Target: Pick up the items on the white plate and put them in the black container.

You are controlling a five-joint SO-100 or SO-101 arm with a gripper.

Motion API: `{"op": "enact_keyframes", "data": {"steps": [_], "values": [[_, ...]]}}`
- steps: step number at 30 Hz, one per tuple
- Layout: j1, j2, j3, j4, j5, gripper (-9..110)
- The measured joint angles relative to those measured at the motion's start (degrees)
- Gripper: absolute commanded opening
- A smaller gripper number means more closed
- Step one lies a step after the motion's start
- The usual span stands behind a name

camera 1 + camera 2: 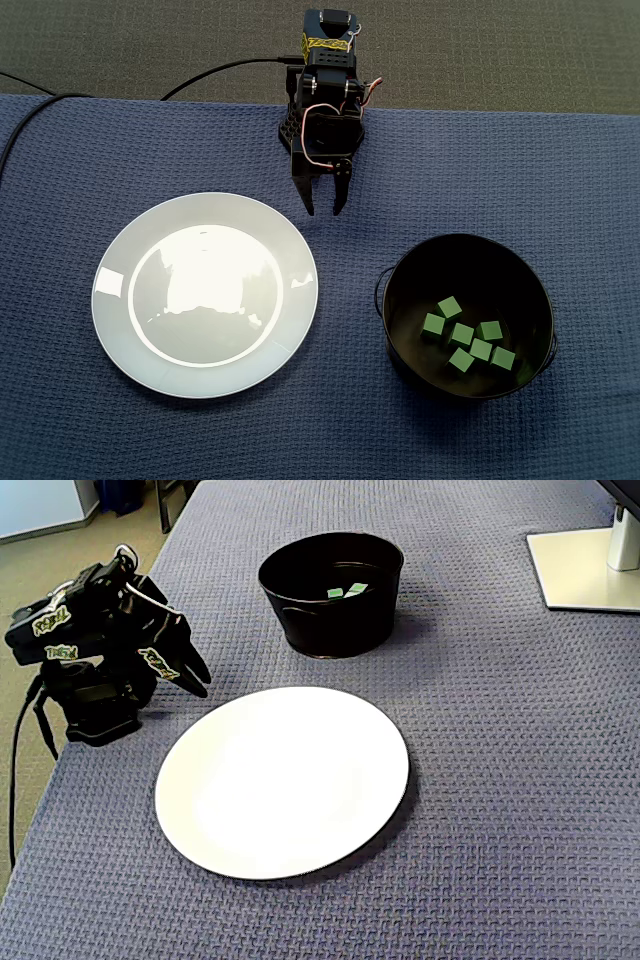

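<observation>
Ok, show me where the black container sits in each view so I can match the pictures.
In a fixed view: black container at lower right, right of the white plate.
In a fixed view: black container at top centre, beyond the white plate.
Shared landmark: the white plate, empty in both fixed views.

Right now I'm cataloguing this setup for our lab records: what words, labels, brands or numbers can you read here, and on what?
Yellow-green stickers on the arm: there is lettering, but it is too blurred to read in both fixed views.
White plate, black container, green cubes: no text visible.
Nothing here can be quoted as readable.
</observation>
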Motion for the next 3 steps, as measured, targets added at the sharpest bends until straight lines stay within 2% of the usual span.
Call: {"op": "enact_keyframes", "data": {"steps": [3], "values": [[0.00,0.00,0.00,0.00,0.00,7]]}}
